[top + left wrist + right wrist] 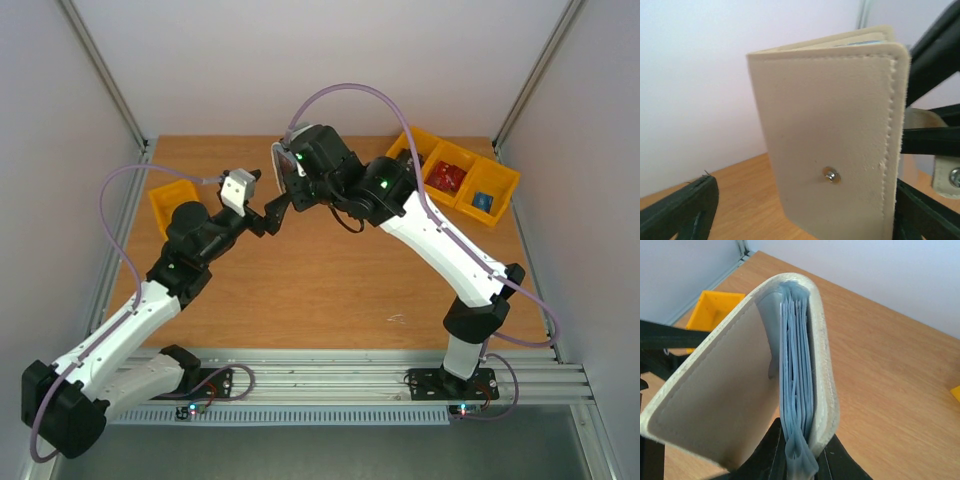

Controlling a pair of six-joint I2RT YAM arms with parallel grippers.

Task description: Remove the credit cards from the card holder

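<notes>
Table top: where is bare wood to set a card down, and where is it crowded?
Bare: the wood between left arm, right arm and near rail. Crowded: mid-table, left claw and right claw at the card holder; the far-right yellow bins.

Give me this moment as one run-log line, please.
right pincer: shut on card holder, raised above table | left pincer: open, fingers either side of holder | credit cards: none seen out

On my left wrist feed the card holder (830,135) stood upright mid-frame with its cream cover facing me. It had a metal snap stud (831,175) low down and a blue sliver along its top edge. The left gripper (807,202) gaped wide, its dark fingers (685,205) in the lower corners over the wooden table (740,195).
</notes>
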